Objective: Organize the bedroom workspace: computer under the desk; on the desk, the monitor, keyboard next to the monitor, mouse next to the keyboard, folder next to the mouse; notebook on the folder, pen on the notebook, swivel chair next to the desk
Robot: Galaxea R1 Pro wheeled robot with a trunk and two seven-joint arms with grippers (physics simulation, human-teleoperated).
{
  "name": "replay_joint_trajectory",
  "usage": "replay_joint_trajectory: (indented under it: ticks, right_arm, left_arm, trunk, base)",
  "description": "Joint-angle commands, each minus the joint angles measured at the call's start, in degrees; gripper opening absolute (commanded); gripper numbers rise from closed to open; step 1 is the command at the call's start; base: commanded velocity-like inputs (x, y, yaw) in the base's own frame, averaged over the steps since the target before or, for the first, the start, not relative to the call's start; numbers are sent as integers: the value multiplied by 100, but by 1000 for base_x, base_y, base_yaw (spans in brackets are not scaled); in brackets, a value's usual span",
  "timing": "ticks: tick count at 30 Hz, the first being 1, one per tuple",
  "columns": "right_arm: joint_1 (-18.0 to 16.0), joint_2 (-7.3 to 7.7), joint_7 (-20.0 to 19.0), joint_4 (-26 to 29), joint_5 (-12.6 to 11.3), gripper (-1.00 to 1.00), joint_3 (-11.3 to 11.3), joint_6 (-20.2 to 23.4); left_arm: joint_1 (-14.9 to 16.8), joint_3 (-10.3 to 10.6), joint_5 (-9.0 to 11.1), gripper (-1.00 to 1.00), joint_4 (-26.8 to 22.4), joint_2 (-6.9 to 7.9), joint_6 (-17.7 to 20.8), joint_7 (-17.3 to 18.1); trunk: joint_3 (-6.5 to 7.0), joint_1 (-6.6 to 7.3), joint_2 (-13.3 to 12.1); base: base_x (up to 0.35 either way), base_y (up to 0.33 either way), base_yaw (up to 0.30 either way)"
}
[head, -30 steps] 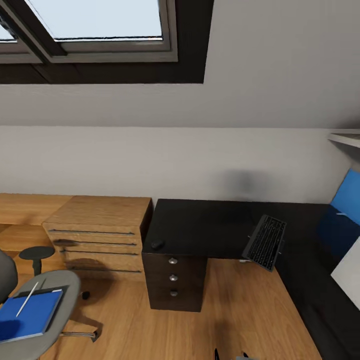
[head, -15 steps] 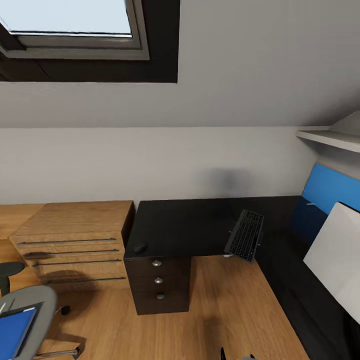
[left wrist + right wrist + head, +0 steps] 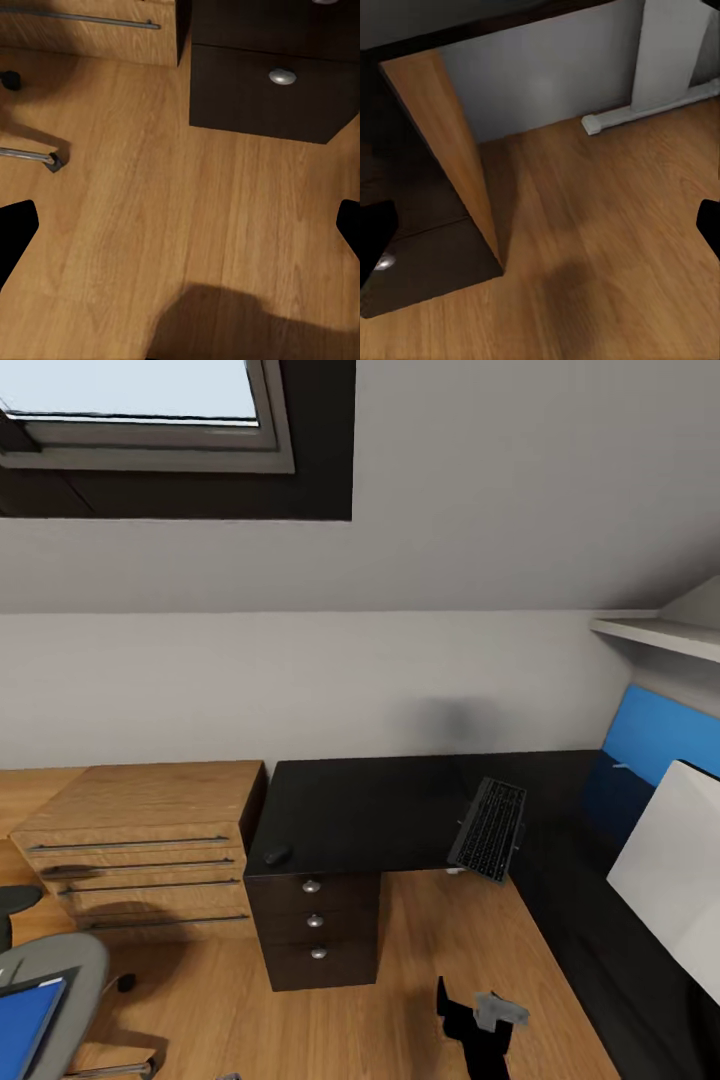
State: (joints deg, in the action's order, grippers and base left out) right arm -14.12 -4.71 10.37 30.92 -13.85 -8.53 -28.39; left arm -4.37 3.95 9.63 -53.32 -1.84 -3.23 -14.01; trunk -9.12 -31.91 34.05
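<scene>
1. The swivel chair (image 3: pixel 45 980) stands left of the bench (image 3: pixel 380 810), in front of the wooden drawer cabinet (image 3: pixel 140 840); the blue folder (image 3: pixel 22 1025) lies flat on its seat.
2. The mouse (image 3: pixel 277 854) rests at the bench's front left corner, above the black drawer unit (image 3: pixel 315 930).
3. The keyboard (image 3: pixel 489 828) lies at the bench's inner corner, its long axis running front to back, its near end overhanging the edge.
4. The right gripper (image 3: pixel 478 1015) hangs low before the bench, the keyboard ahead and above, so the right arm looks nearer. Its fingertips (image 3: pixel 375 236) stand wide apart.
5. The left gripper's fingertips (image 3: pixel 15 232) are likewise apart over the floor, empty.
6. The monitor's (image 3: pixel 670 880) pale back shows on the bench's right wing.
</scene>
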Motion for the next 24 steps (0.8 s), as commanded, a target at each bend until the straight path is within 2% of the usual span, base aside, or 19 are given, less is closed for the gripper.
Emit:
replay_joint_trajectory:
  ticks: [1, 2, 4, 7, 8, 10, 11, 12, 13, 18, 24]
  right_arm:
    - [-305, 11, 80, -159, -286, 100, -45, -18]
    - [-764, 21, 105, -393, -792, 100, -45, -18]
    - [-1070, 27, 115, -516, -1218, 100, -41, -15]
    - [-1747, 72, 127, -684, -2786, 100, -37, -1]
    - [-1818, 82, 128, -691, -3045, 100, -36, 1]
    - [-2011, 113, 115, -697, -3952, 100, -36, 2]
    - [-2060, 129, 106, -692, -4302, 100, -37, 1]
    - [-2078, 137, 103, -692, -4443, 100, -38, 1]
    - [-2112, 162, 91, -692, -4724, 100, -44, 0]
    - [-2142, 199, 68, -682, -4972, 100, -50, 0]
    - [-2145, 262, -193, -668, -5017, 100, -62, 2]
  left_arm:
    - [1, 15, 59, 100, -11, 5, -21, -32]
    - [4, 15, 58, 100, -16, 7, -20, -32]
    - [3, 15, 57, 100, -18, 7, -20, -32]
    - [5, 11, 56, 100, -14, 8, -15, -32]
    - [5, 11, 56, 100, -14, 8, -14, -32]
    - [3, 6, 56, 100, -13, 8, -12, -32]
    - [2, 6, 56, 100, -12, 8, -10, -32]
    - [1, 6, 56, 100, -12, 6, -8, -32]
    - [1, 8, 58, 100, -8, 3, -4, -32]
    - [4, 16, 61, 100, -5, -13, 19, -32]
    - [3, 18, 65, 100, 14, -18, 22, -32]
  trunk:
    - [-28, -24, 50]
    - [-46, -46, 90]
    - [-82, -90, 170]
    - [-135, -156, 291]
    - [-153, -178, 331]
    - [-189, -222, 411]
    - [-207, -244, 451]
    - [-225, -266, 491]
    - [-243, -288, 531]
    - [-333, -398, 732]
    - [-441, -529, 973]
  base:
    - [0, 0, 0]
    - [0, 0, 0]
    - [0, 0, 0]
    - [0, 0, 0]
    - [0, 0, 0]
    - [0, 0, 0]
    - [0, 0, 0]
    - [0, 0, 0]
    - [0, 0, 0]
    - [0, 0, 0]
    - [0, 0, 0]
